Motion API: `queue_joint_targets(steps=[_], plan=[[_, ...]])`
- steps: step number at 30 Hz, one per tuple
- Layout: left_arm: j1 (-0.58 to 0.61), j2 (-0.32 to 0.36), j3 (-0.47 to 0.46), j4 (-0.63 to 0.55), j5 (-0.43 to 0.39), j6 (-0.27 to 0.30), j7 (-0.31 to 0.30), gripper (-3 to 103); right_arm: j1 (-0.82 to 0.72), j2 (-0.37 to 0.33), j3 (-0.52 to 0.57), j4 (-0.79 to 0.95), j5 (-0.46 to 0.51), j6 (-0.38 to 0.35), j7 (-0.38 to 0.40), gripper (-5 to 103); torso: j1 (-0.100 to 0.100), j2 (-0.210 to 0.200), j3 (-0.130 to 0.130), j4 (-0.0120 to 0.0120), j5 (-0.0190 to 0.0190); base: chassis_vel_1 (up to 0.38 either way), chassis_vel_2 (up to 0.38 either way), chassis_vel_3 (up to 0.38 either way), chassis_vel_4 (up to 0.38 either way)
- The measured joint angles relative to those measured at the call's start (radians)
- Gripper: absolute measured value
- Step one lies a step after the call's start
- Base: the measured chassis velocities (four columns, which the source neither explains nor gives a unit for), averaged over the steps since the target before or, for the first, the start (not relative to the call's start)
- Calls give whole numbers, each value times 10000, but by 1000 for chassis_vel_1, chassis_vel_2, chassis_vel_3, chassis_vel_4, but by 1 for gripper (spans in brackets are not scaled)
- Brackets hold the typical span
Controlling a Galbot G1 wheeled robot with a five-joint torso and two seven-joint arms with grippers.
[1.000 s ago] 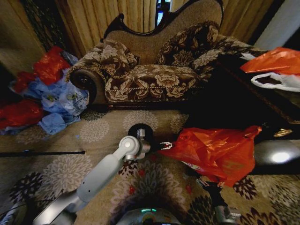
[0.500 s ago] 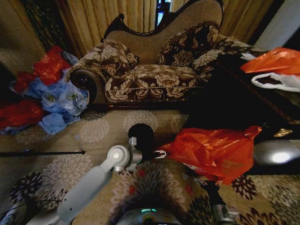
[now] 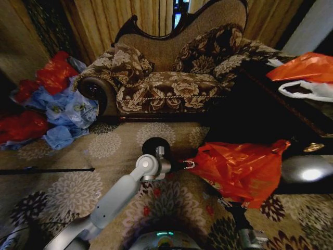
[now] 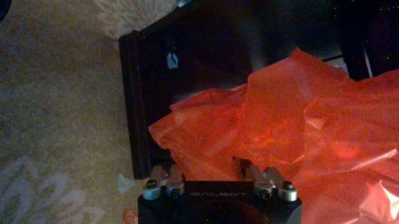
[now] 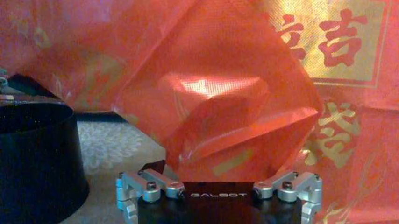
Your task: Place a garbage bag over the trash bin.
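The thin, glossy red-orange plastic garbage bag hangs stretched above the patterned floral carpet, between the two arms in the head view. The left gripper meets the bag's left edge; in the left wrist view its fingers disappear into the bunched film, so it appears to be still closing on the garbage bag, though the fingertips themselves are buried. The right gripper comes up from below, largely covered by the hanging plastic; in the right wrist view the bag rises straight out from between its linkages, gold printed characters showing on the film, and the gripper is wide open, with its tips hidden too.

The small, squat black cylindrical trash bin stands on the carpet just behind the left wrist, which covers much of its rim; it lies just left of the bag, not under it. In the right wrist view the bin's dark wall is cut off at the edge. A brown brocade sofa stands behind.
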Motion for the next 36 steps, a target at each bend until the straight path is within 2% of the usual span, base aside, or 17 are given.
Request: queue_joint_targets(steps=[1,2,4,5,7,8,11,12,14,17,20,21,24,25,27,28,36], plan=[[1,-48,18,51,50,-17,9,47,-4,-11,9,-6,9,4,0,100,0,0,0,0,-1,0,0,0,0],[1,-48,18,51,50,-17,9,47,-4,-11,9,-6,9,4,0,100,0,0,0,0,-1,0,0,0,0],[1,-147,37,169,181,-152,111,36,-7,-29,16,-15,34,5,1,100,0,0,0,0,0,0,0,0,0],[1,-147,37,169,181,-152,111,36,-7,-29,16,-15,34,5,1,100,0,0,0,0,0,0,0,0,0],[8,-216,71,283,362,-388,249,26,-2,-42,17,-20,48,5,6,100,0,0,0,0,0,0,0,0,0],[8,-216,71,283,362,-388,249,26,-2,-42,17,-20,48,5,6,100,0,0,0,0,0,0,0,0,0],[192,-240,131,318,1088,-750,786,10,10,-50,17,-20,63,4,11,100,0,0,0,0,0,0,0,0,0],[192,-240,131,318,1088,-750,786,10,10,-50,17,-20,63,4,11,100,0,0,0,0,0,0,0,0,0],[333,-183,219,266,1691,-1139,1187,2,17,-51,17,-20,67,0,13,100,0,0,0,1,0,0,0,0,0],[424,-167,252,250,1973,-1384,1321,0,22,-50,12,-24,68,-4,15,100,0,0,0,0,0,0,0,0,0],[579,-102,439,381,3317,-2045,1724,0,17,-49,5,-7,67,-10,22,100,0,0,0,1,0,0,0,0,0],[579,-102,439,381,3317,-2045,1724,0,17,-49,5,-7,67,-10,22,100,0,0,0,1,0,0,0,0,0],[699,-56,529,601,4598,-2628,2056,0,-26,-51,52,26,93,-10,30,100,0,0,0,0,0,0,0,0,0],[699,-56,529,601,4598,-2628,2056,0,-26,-51,52,26,93,-10,30,100,0,0,0,0,0,0,0,0,0],[781,-49,488,683,5311,-3025,2127,0,-62,-66,116,59,169,-10,33,100,0,0,0,0,-1,0,0,0,0],[781,-49,488,683,5311,-3025,2127,0,-62,-66,116,59,169,-10,33,100,0,0,0,0,-1,0,0,0,0],[916,222,-205,223,6867,-3659,2304,0,-83,-110,210,293,361,-76,77,100,0,0,0,0,-1,0,0,0,0]])
